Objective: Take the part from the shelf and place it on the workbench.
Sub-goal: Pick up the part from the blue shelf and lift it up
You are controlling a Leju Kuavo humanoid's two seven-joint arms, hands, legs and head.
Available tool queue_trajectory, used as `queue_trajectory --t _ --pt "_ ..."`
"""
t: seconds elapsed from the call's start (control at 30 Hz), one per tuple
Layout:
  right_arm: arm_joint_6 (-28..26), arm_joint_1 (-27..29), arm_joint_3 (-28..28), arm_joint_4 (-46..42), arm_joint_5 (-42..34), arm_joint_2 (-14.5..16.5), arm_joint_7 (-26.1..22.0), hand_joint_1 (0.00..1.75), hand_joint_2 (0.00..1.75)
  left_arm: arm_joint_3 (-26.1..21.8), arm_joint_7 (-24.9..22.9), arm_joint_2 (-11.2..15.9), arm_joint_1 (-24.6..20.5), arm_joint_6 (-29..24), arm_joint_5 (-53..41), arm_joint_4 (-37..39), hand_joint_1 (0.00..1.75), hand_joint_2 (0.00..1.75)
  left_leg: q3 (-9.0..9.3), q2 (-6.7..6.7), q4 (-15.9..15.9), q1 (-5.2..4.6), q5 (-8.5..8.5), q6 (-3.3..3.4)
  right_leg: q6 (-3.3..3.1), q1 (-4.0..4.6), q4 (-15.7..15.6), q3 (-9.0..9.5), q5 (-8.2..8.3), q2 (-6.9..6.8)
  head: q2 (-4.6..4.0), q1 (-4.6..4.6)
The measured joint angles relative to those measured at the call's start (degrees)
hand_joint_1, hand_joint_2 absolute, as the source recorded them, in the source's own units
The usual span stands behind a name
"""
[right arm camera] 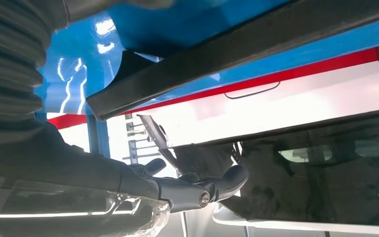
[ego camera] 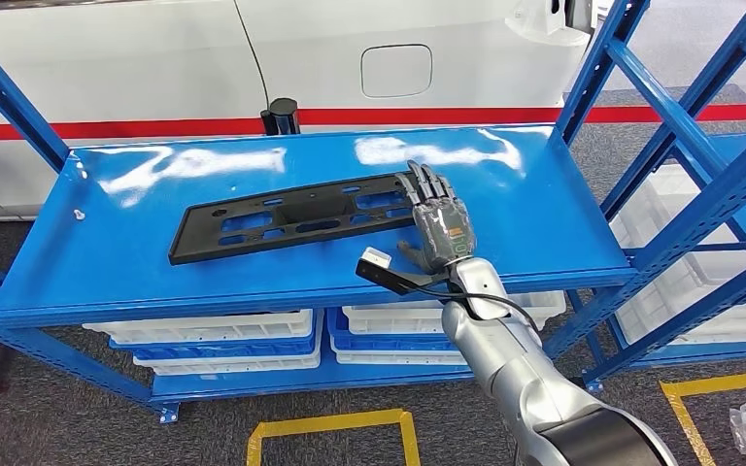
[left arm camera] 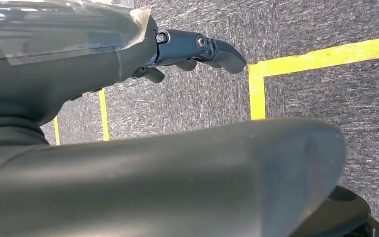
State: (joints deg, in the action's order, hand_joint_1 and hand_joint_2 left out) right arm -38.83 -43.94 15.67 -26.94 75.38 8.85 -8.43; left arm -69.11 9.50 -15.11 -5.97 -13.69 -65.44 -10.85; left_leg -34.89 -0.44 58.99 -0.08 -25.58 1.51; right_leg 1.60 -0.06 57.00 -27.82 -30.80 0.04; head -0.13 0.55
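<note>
A long black flat part (ego camera: 291, 218) with cut-outs lies on the top board of the blue shelf (ego camera: 544, 214), running left to right. My right hand (ego camera: 439, 223) is stretched out flat over the part's right end, its fingers held above the end and pointing away from me. In the right wrist view the part's dark edge (right arm camera: 227, 54) runs across, and the thumb (right arm camera: 217, 185) stands well apart from it, so nothing is gripped. My left hand (left arm camera: 177, 54) hangs over the grey floor and holds nothing.
White bins (ego camera: 214, 335) fill the lower shelf levels. A second blue rack (ego camera: 699, 194) with more bins stands at the right. A white car body (ego camera: 398, 58) with a red stripe is behind the shelf. Yellow tape (ego camera: 330, 427) marks the carpet.
</note>
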Motion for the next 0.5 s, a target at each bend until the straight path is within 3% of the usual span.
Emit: queue_trajectory --t 0.33,0.5 --pt "-0.5 -0.4 0.0 0.7 -0.9 -0.1 -0.8 1.63 1.75 0.0 0.0 0.3 0.0 0.0 0.0 0.2 0.00 0.00 0.00 0.00 0.0 0.00 0.00 0.00 0.00 0.00 0.0 0.00 0.00 0.00 0.00 0.00" --pt "-1.1 -0.4 0.1 0.7 -1.0 -0.1 -0.9 1.67 1.75 0.0 -0.1 0.3 0.0 -0.2 0.1 0.2 0.00 0.00 0.00 -0.01 0.0 0.00 0.00 0.00 0.00 0.00 0.0 0.00 0.00 -0.01 0.00 0.00"
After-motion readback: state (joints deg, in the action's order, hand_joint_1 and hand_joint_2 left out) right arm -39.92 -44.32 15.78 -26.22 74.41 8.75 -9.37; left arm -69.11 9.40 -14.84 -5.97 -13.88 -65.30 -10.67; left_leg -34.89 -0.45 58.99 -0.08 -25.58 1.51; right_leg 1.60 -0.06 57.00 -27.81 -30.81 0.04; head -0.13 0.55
